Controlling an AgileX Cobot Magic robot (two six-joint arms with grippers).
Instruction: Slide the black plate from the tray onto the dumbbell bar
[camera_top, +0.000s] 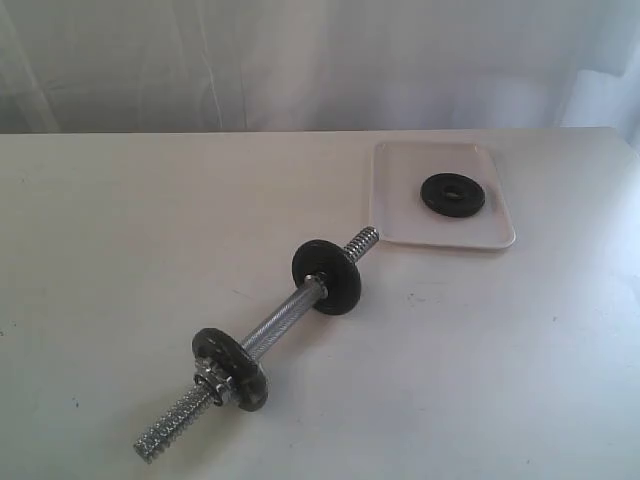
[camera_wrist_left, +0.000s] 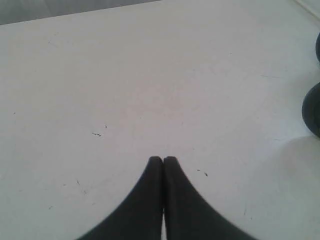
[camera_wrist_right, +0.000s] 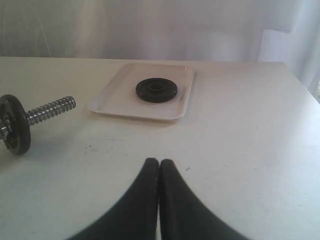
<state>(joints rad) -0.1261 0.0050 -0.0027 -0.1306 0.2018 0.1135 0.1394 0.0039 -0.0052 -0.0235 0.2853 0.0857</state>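
Well, the black plate (camera_top: 453, 193) lies flat in the tray (camera_top: 396, 200), near the bare threaded end of the dumbbell bar (camera_top: 280, 322). Left gripper (camera_wrist_left: 163, 160) and right gripper (camera_wrist_right: 159, 162) are both pinched together, empty. I'd spread the right one first, then take the plate's rim.

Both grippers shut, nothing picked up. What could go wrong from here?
1. The small matte-black weight disc lies flat in the shallow white plastic tray; its low edge offers little to grip, so it may slip.
2. The short chrome dumbbell bar rests unheld on its two mounted black discs; pushing onto the threaded end could roll or shove it.
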